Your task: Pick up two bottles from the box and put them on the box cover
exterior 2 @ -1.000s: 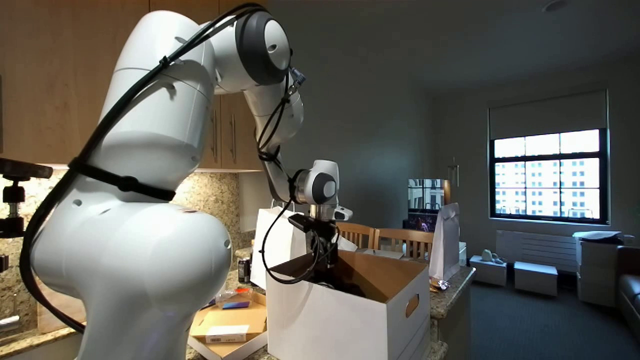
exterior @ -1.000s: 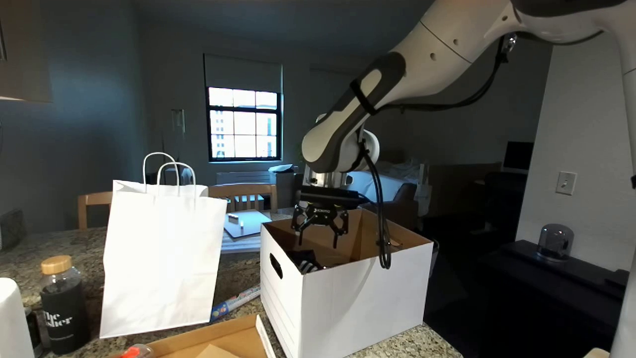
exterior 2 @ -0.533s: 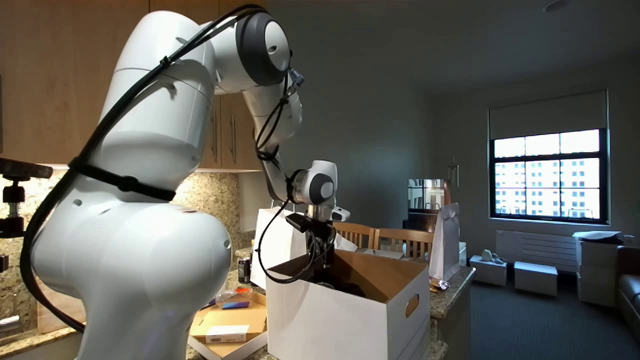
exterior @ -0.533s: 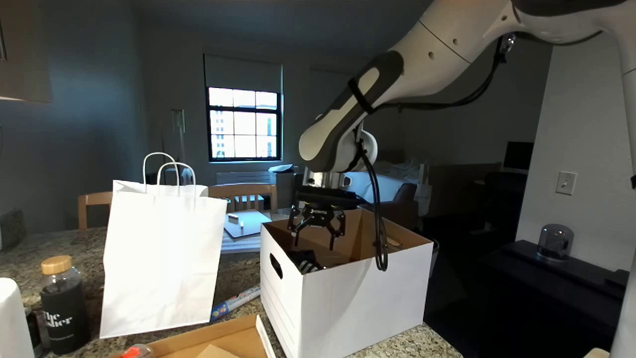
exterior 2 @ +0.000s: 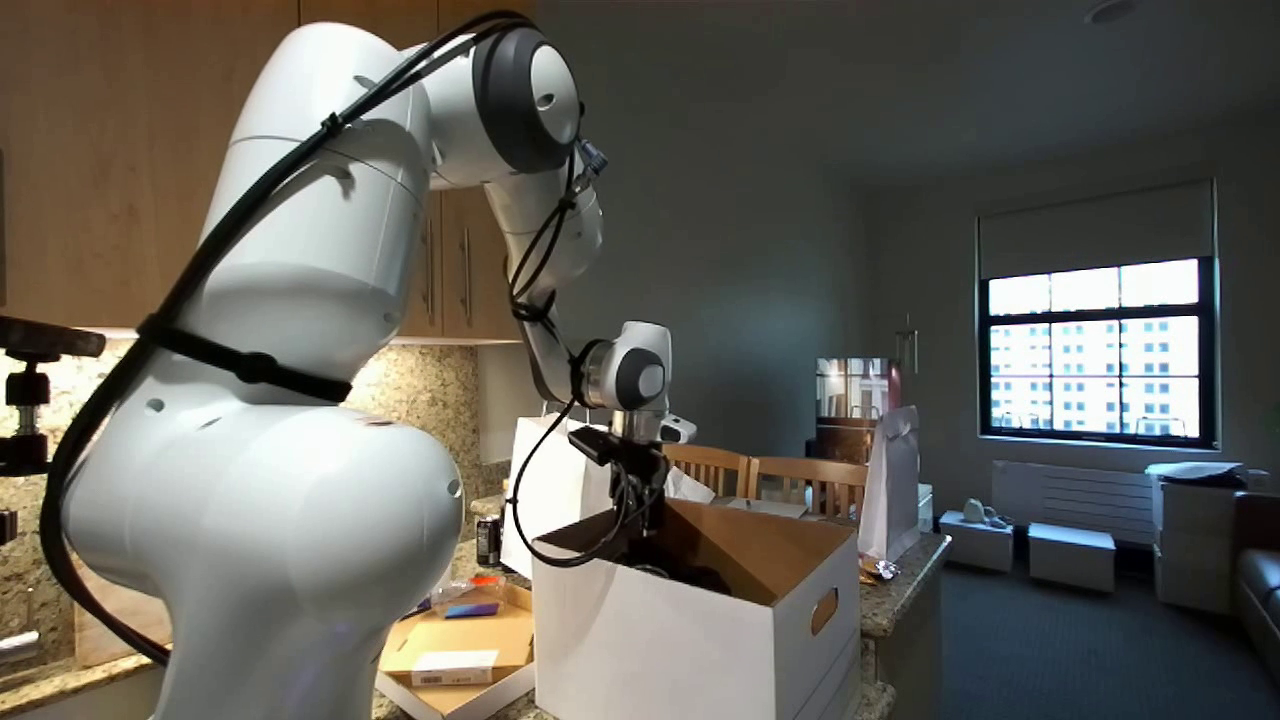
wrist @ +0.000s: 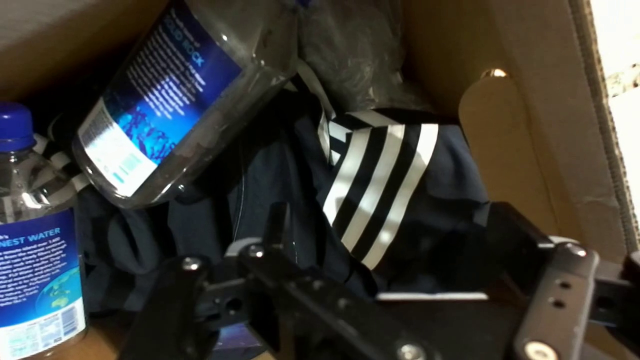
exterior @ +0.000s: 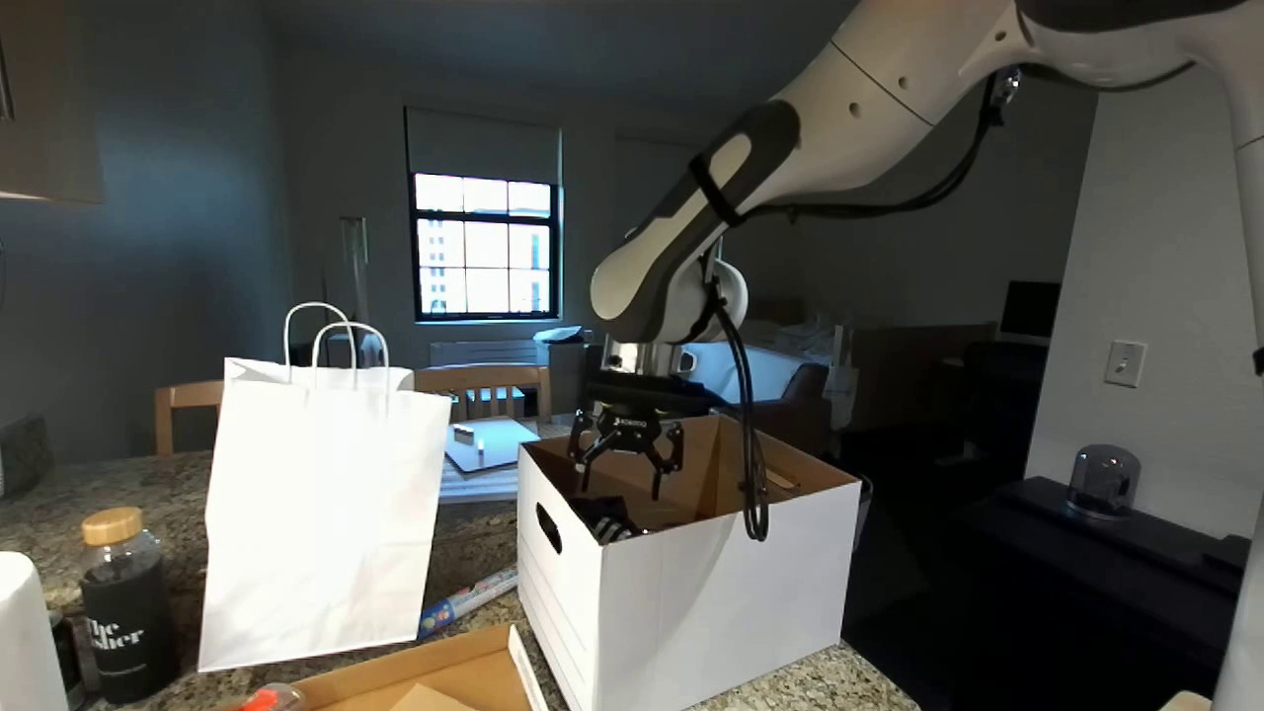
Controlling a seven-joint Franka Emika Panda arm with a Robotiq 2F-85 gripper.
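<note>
Poised over striped cloth (wrist: 375, 185) in box (exterior: 731, 602) with gripper (exterior: 620, 490) spread wide, holding nothing.
Seen apart from a tilted bottle (wrist: 180, 100) and a blue-capped bottle (wrist: 37, 250).

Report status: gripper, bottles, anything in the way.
Gripper open, empty. At least two bottles in the box. Dark striped cloth below the gripper, might snag.

Rises in a white, jointed robot arm (exterior 2: 330, 240), folds over at a rounded, dark-grey-capped elbow (exterior 2: 515, 105) and slopes down. Turns straight downward at a rounded white wrist (exterior 2: 636, 376) with a dark-grey ring. Ends in a black metal two-fingered gripper (exterior: 620, 486), pointing down, with slim black fingers (wrist: 278, 222) spread wide, well apart from each other.
</note>
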